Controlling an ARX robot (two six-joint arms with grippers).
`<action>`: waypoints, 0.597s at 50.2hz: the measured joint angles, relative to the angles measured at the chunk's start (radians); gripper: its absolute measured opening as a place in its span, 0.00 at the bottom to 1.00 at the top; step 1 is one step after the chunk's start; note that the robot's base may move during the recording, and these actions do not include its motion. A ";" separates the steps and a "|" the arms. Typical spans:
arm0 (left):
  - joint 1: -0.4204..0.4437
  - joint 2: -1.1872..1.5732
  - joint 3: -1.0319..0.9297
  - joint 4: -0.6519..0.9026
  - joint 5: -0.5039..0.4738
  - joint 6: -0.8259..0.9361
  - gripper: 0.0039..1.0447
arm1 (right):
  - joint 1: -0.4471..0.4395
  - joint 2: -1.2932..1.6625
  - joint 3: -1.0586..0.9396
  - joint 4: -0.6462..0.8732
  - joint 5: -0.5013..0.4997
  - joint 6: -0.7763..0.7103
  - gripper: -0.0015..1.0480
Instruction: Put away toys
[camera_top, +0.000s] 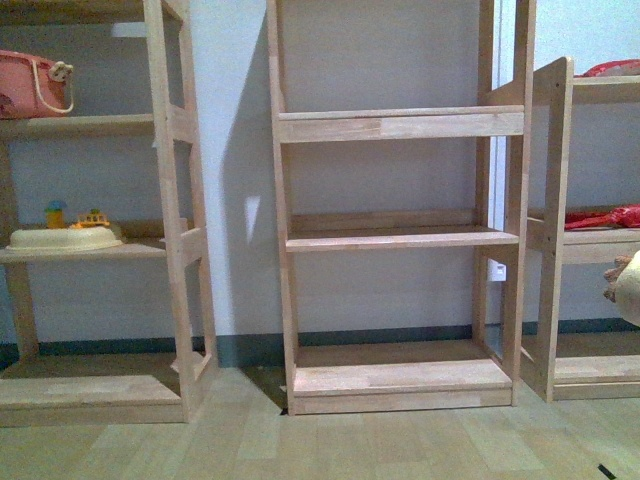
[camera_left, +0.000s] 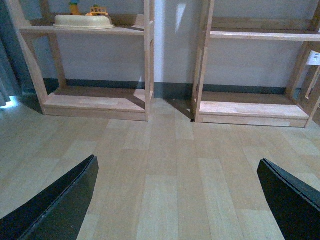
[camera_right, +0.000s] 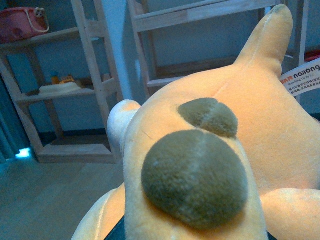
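Plush animal (camera_right: 200, 150) sits hard against the right wrist camera and fills most of that view: orange-yellow pile, two dark round patches, hang tag (camera_right: 302, 75) at one side. The right jaws are hidden beneath it, so I cannot tell how they stand. From the front the toy shows only as a pale sliver at the far right edge, off the floor (camera_left: 165, 165), which suggests the right arm is carrying it. The body reads as round, with no clear long axis.

Left gripper (camera_left: 177, 161) has its jaws wide, with only floorboards between the dark fingers (camera_left: 60, 205). It is well apart from the toy, so the right arm is plainly the nearer.

Beyond stands the middle shelf unit (camera_top: 400, 240), with nothing visible on its three boards. It lies ahead and to the left of the toy, so any placing there means a leftward carry. The left shelf unit (camera_top: 170, 240) holds a cream tub (camera_top: 65, 238) and, above it, a pink bag (camera_top: 35, 85).
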 joint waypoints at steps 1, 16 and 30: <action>0.000 0.000 0.000 0.000 0.000 0.000 0.95 | 0.000 0.000 0.000 0.000 0.000 0.000 0.17; 0.000 0.000 0.000 0.000 0.000 0.000 0.95 | 0.000 0.000 0.000 0.000 0.000 0.000 0.17; 0.000 0.000 0.000 0.000 0.000 0.000 0.95 | 0.000 0.000 0.000 0.000 0.000 0.000 0.17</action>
